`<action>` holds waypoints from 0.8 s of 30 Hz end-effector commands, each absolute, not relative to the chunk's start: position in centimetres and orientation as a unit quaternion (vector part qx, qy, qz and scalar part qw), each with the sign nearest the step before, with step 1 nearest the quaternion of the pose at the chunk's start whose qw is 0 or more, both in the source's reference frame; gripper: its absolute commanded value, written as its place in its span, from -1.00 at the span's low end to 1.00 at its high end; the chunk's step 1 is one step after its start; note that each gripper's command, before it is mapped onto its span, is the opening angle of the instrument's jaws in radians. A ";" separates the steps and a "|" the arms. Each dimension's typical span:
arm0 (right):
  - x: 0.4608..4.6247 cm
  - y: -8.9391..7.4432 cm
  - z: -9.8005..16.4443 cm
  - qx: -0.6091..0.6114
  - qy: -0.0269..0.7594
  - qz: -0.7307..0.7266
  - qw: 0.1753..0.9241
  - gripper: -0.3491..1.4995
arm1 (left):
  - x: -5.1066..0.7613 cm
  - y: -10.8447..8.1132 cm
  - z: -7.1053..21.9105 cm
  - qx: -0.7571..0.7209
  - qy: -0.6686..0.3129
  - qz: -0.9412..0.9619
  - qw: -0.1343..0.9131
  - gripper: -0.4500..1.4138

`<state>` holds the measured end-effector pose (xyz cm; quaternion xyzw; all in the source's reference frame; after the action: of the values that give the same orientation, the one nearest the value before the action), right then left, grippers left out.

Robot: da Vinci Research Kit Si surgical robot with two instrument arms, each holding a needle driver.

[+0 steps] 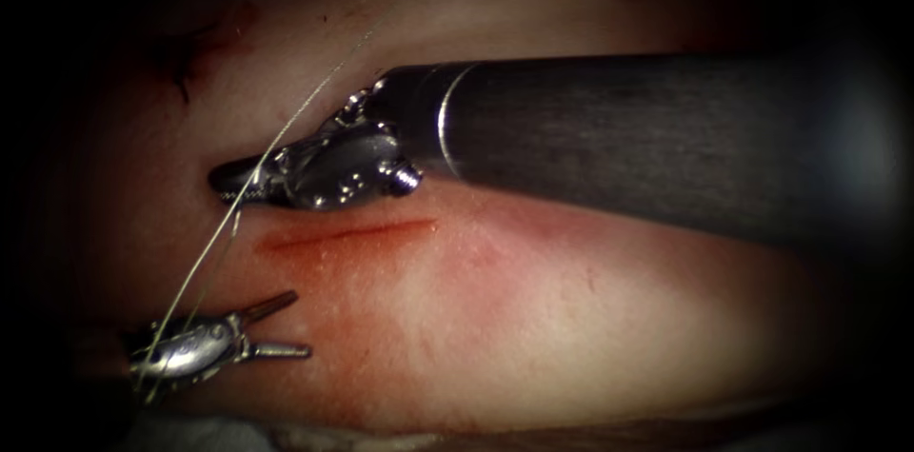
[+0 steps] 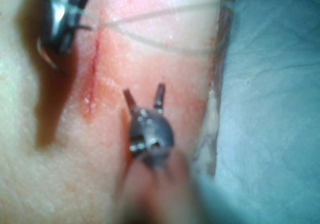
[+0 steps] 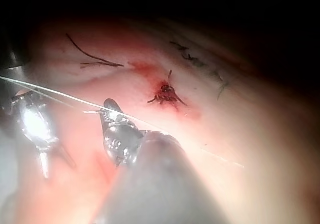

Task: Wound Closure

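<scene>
The cut (image 1: pixel 347 232) is a short red line across the tissue (image 1: pixel 533 319). Just above its left end lie my right tool's jaws (image 1: pixel 233 187), pointing left and shut on the needle (image 1: pixel 286 128). The thread drops from the upper edge across those jaws, then carries on down-left as two strands past the left tool. My left tool (image 1: pixel 282 326) sits below and left of the cut, jaws open with nothing between them. In the left wrist view its open jaws (image 2: pixel 145 95) stand beside the cut (image 2: pixel 92 74). The right wrist view has the shut jaws (image 3: pixel 111 107) under the thread (image 3: pixel 60 93).
An older knotted stitch (image 3: pixel 165 92) with red fluid around it lies beyond the right tool's tip, with dark thread ends (image 3: pixel 95 59) nearby. The right shaft (image 1: pixel 647 143) spans the tissue above the cut. Blue drape (image 2: pixel 270 109) borders the tissue's edge.
</scene>
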<state>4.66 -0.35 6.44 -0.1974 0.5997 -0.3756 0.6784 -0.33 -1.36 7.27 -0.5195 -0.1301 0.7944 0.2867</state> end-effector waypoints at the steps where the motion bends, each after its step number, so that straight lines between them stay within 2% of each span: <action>1: 4.71 -0.5 6.4 -0.216 0.607 -0.381 0.663 -1.00 | -0.37 -1.5 7.4 -0.516 -0.131 0.797 0.285 -0.01; 6: 4.63 -0.7 6.3 -0.266 0.604 -0.419 0.624 -1.00 | -0.31 -1.5 7.5 -0.515 -0.127 0.801 0.276 -0.05; 8: 4.57 -0.9 6.2 -0.308 0.588 -0.466 0.585 -1.00 | -0.28 -1.5 7.6 -0.515 -0.127 0.802 0.273 -0.06; 24: 4.45 -1.1 6.8 -0.363 0.551 -0.505 0.556 -1.00 | -0.12 -1.5 7.7 -0.496 -0.142 0.814 0.267 -0.21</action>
<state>4.40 -1.08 6.76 -0.3668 0.5468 -0.5098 0.5537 -0.06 -1.40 7.61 -0.4963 -0.1396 0.8146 0.2657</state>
